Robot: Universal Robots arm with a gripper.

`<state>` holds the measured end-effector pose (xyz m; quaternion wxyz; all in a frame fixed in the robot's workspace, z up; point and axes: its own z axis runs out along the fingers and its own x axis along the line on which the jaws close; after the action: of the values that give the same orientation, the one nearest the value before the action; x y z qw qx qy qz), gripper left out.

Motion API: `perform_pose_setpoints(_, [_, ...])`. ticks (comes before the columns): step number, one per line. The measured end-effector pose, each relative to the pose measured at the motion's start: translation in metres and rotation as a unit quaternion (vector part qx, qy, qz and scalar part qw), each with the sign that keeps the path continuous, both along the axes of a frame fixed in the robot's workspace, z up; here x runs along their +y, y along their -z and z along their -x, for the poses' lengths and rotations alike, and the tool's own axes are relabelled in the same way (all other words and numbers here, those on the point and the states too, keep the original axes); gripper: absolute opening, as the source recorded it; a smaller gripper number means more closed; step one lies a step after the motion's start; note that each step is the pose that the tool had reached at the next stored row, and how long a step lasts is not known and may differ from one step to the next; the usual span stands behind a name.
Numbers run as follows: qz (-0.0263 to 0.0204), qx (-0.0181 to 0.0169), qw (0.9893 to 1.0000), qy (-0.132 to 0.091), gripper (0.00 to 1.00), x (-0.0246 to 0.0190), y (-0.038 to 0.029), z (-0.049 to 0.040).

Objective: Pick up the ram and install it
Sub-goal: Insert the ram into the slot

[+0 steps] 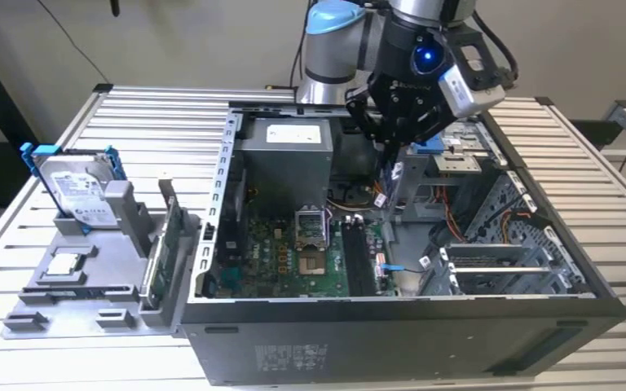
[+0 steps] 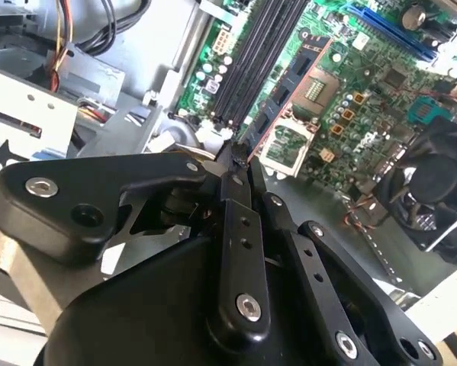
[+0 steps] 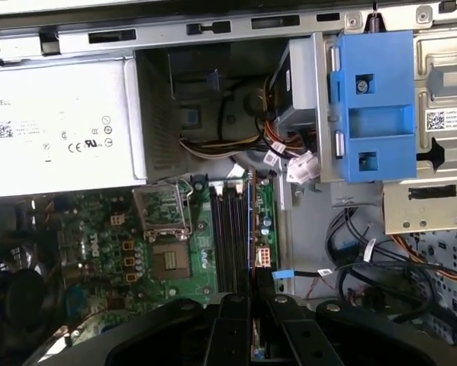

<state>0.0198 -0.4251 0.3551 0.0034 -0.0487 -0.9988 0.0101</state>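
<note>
While the arm hangs over the open machine, setting: a slatted silver metal surface [image 1: 128, 114] carries a large dark grey open-sided computer case [image 1: 400, 342].
Board: a green motherboard [image 3: 98, 252] lies on the case floor, with a bank of long black memory slots [image 3: 228, 229] beside the silver processor socket [image 3: 167, 221].
Tool: the black multi-link tool [image 2: 239, 156] has its fingers drawn close together, clamped on the ram.
Ram: a long, narrow reddish-brown circuit stick with black chips [image 2: 289, 80] is held in the air above the motherboard. It is well above the slot bank and not seated.
Risk, offset: in the first wrist view the stick's thin edge seems to sit just beside the slots, not over one. Pressing down from such a spot would likely drive it onto the small parts next to them.
Risk, tilt: a stick that meets the slot unevenly could jam or slip between the fingers.
Risk, cables: loose wires near the drive bay [image 3: 369, 107] could snag the arm.
Long axis: it runs along the slots, nearly parallel to them.
Pointing: the visible length reaches out from the fingertips over the board, thin edge down as far as I can judge.
</note>
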Motion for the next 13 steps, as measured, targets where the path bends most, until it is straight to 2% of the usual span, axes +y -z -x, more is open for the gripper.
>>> perform_pose_setpoints(13, [0.0000, 0.0000, 1.0000, -0.009, 0.14, 0.0034, 0.0236, -0.0041])
